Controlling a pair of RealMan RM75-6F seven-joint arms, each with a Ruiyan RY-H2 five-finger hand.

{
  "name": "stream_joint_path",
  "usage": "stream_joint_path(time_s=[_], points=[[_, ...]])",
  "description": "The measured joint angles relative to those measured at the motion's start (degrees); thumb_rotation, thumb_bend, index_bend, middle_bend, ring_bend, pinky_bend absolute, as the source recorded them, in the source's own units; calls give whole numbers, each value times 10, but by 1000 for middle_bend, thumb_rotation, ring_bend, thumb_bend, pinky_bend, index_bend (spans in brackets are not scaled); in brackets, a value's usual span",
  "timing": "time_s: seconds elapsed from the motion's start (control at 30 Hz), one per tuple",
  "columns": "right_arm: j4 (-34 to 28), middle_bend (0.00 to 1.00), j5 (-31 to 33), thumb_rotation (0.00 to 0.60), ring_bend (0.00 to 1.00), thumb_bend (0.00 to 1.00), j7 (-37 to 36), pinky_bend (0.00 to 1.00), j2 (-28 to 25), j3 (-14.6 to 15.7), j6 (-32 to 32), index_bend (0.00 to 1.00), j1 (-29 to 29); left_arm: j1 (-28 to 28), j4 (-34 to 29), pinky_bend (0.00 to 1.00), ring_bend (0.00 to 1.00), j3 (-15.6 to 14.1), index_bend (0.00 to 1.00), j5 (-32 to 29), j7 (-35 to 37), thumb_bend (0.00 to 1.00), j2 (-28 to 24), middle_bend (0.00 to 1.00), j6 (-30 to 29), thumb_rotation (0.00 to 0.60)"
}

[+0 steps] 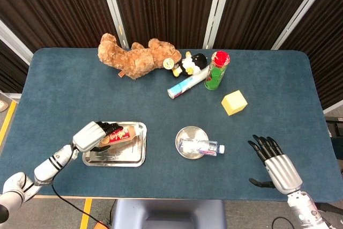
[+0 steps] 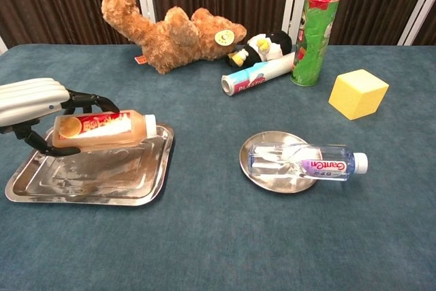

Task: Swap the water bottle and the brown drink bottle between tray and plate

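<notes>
My left hand point(image 1: 91, 135) point(image 2: 30, 103) grips the brown drink bottle point(image 1: 122, 134) point(image 2: 102, 128) by its base, holding it on its side just over the back half of the metal tray point(image 1: 115, 156) point(image 2: 88, 182), cap pointing right. The clear water bottle point(image 1: 201, 147) point(image 2: 306, 161) lies on its side across the small round plate point(image 1: 188, 135) point(image 2: 269, 178), cap overhanging to the right. My right hand point(image 1: 273, 162) is open above the table near the front right edge, seen only in the head view, far from both bottles.
Along the back lie a brown teddy bear point(image 1: 134, 57), a penguin toy point(image 1: 192, 64), a white tube point(image 1: 186, 85) and an upright green can point(image 1: 217, 70). A yellow block point(image 1: 234, 102) sits behind the plate to the right.
</notes>
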State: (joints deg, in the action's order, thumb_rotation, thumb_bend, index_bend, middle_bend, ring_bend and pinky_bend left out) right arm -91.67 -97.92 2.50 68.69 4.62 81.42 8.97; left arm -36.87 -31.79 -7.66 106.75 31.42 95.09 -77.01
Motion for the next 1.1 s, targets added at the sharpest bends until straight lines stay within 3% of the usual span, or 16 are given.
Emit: stream_joint_path(time_s=[0.07, 0.2, 0.3, 0.53, 0.8, 0.93, 1.1], points=[[0, 0, -4, 600, 0, 193, 0, 62, 0, 2, -3, 0, 1, 6, 7, 502, 453, -4, 487, -1, -4, 538, 2, 513, -4, 600], [-1, 0, -10, 600, 0, 194, -2, 55, -1, 7, -8, 0, 3, 10, 5, 299, 204, -12, 156, -7, -4, 391, -1, 195, 3, 600], [-1, 0, -11, 600, 0, 194, 0, 50, 0, 7, -9, 0, 3, 10, -10, 208, 119, -12, 20, -13, -6, 364, -7, 96, 8, 600], [-1, 0, -12, 600, 0, 194, -7, 37, -3, 7, -9, 0, 4, 17, -80, 177, 81, -10, 0, -30, -32, 340, -36, 48, 15, 600], [-2, 0, -19, 600, 0, 194, -2, 19, -6, 6, 10, 0, -3, 52, -215, 144, 4, -1, 0, -53, -83, 351, -103, 0, -35, 600], [0, 0, -25, 600, 0, 194, 34, 0, -2, 3, 39, 0, -18, 104, -322, 149, 0, 6, 0, -83, -137, 347, -138, 0, -88, 600], [1, 0, -26, 600, 0, 194, 100, 0, 10, -4, 71, 0, -40, 207, -452, 97, 0, 9, 0, -119, -276, 353, -178, 0, -193, 600]])
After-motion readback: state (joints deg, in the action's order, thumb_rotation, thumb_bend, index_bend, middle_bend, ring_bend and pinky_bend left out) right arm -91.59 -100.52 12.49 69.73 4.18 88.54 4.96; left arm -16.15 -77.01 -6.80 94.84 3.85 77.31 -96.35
